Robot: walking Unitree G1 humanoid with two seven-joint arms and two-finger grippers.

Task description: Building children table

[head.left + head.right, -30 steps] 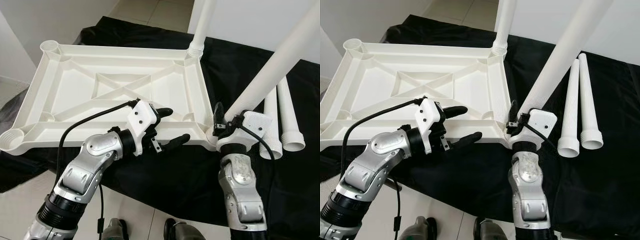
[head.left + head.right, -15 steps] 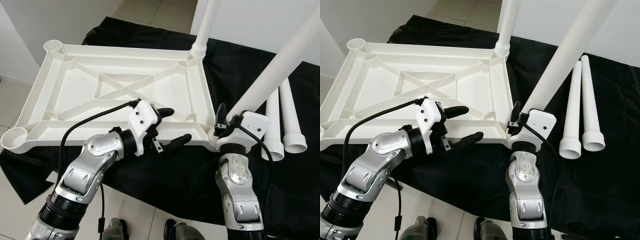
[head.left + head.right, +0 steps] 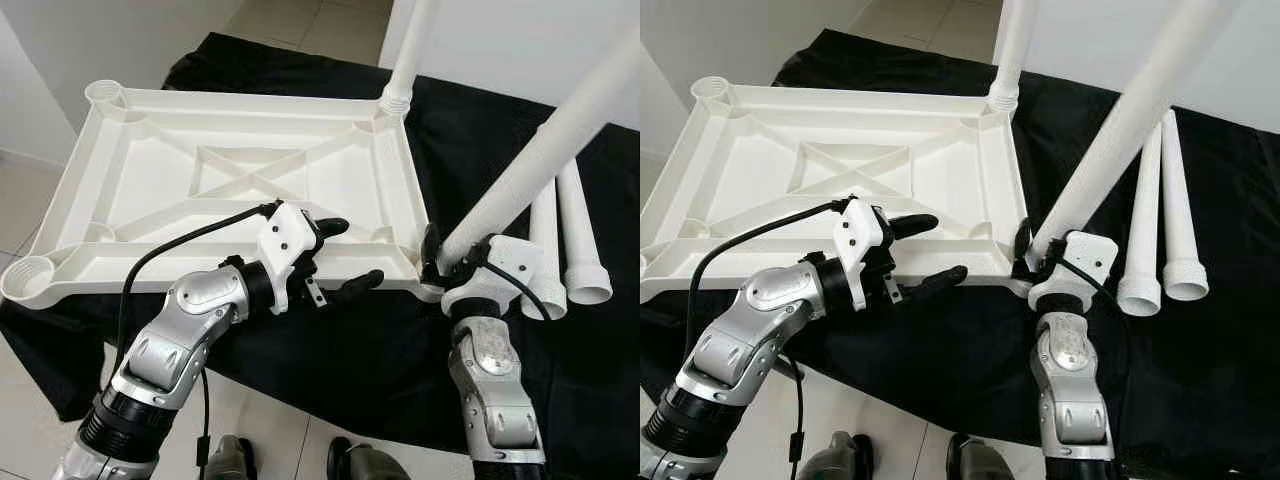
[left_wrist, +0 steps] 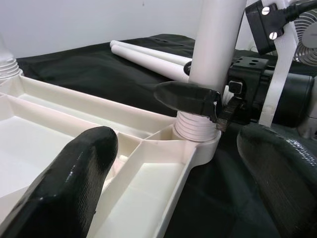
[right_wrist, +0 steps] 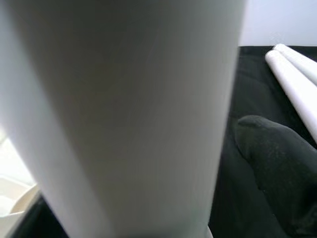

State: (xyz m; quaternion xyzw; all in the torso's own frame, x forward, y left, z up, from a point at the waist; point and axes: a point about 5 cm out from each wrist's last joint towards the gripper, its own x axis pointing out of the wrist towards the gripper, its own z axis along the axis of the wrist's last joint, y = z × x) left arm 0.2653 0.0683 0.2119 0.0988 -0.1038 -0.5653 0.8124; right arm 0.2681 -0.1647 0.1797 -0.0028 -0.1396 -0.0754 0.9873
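Lying upside down on a black cloth over the worktop point(image 3: 380, 350), the white plastic tabletop point(image 3: 250, 180) showed its ribbed underside and corner sockets. One leg point(image 3: 410, 50) already stood in the far right socket. A second leg point(image 3: 545, 150) sat with its threaded end in the near right socket point(image 4: 195, 141), standing about upright. The right end effector point(image 3: 440, 262) was open around this leg just above the socket, one black finger point(image 4: 188, 97) pressed against the tube. The left end effector point(image 3: 345, 255) hovered with its fingers spread just above the near rim of the tabletop, gripping nothing. Two spare legs point(image 3: 570, 240) lay side by side on the cloth to the right, near the right arm.

The legs looked like hollow moulded plastic: light, stiff and smooth, so likely to slip in a pinch and to lever strongly if held high. Taking hold low, close to the thread, seemed the sound choice, since it would keep the tilt under control while the leg was turned home. The tabletop appeared light enough to skid on the cloth, so steadying its rim with the free end effector would probably help. Forcing a crooked thread could bind it.
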